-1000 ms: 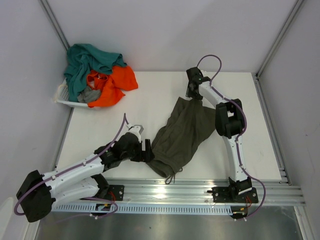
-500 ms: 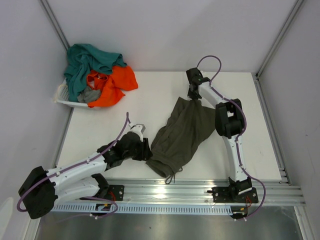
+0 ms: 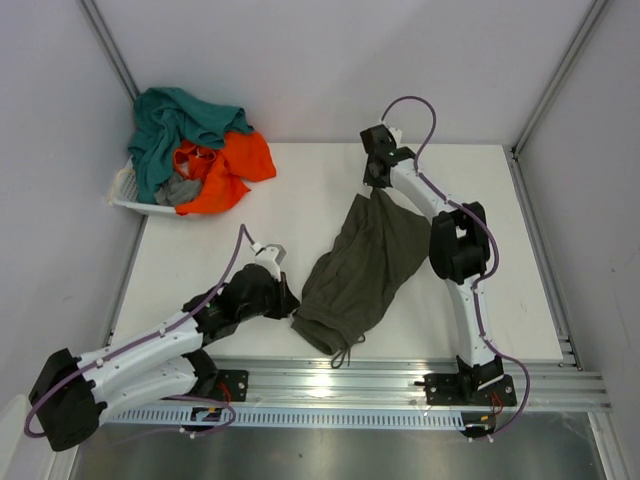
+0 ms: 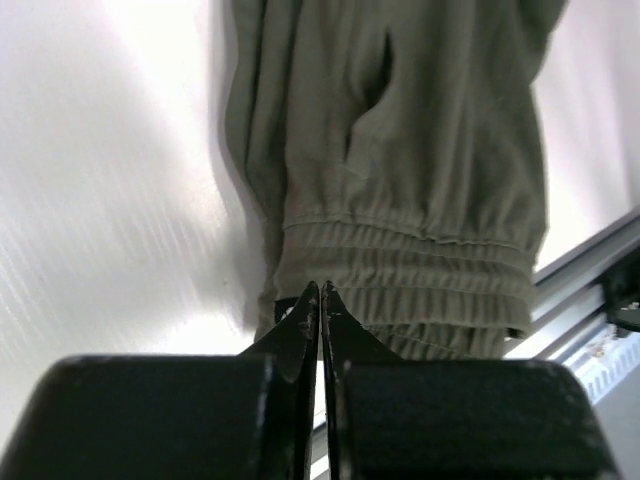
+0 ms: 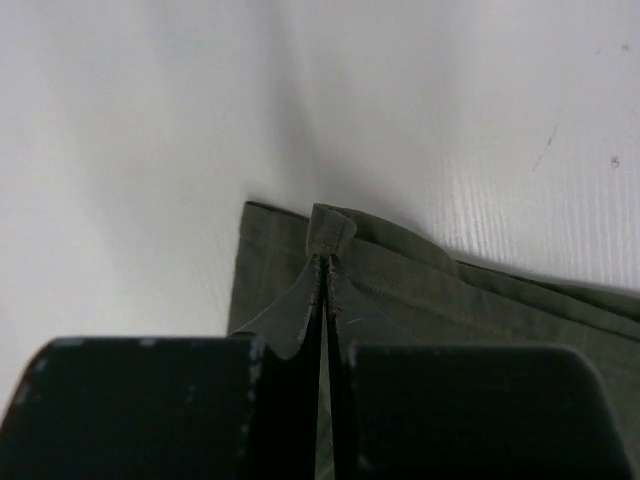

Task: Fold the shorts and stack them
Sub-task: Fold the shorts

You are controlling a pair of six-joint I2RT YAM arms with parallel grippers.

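Olive shorts (image 3: pixel 362 265) are what you have spread across the white desk (image 3: pixel 300 200), running on a slant from the upper middle of the top view down to the lower middle, where the gathered waistband (image 4: pixel 400 270) lies near the desk's front edge and a drawstring (image 3: pixel 345 355) trails off it. In the upper left corner of that view you will see a white basket (image 3: pixel 128 203) heaped with the other pairs: teal shorts (image 3: pixel 170 125) on top and toward the back, orange shorts (image 3: pixel 235 165) spilling over the right side, and a bit of grey shorts (image 3: pixel 178 190) tucked low between them. Your left arm reaches in from the lower left, and its left end effector (image 3: pixel 289 304) is clenched at the left corner of the waistband; in the left wrist view the fingertips (image 4: pixel 308 300) meet tightly right on that elastic edge. Your right arm stretches up the right side of the frame and bends back toward the middle, where the right end effector (image 3: pixel 378 192) is clenched on the far tip of the olive shorts; in the right wrist view a small tuft of hem (image 5: pixel 330 228) pokes out just above the closed tips.
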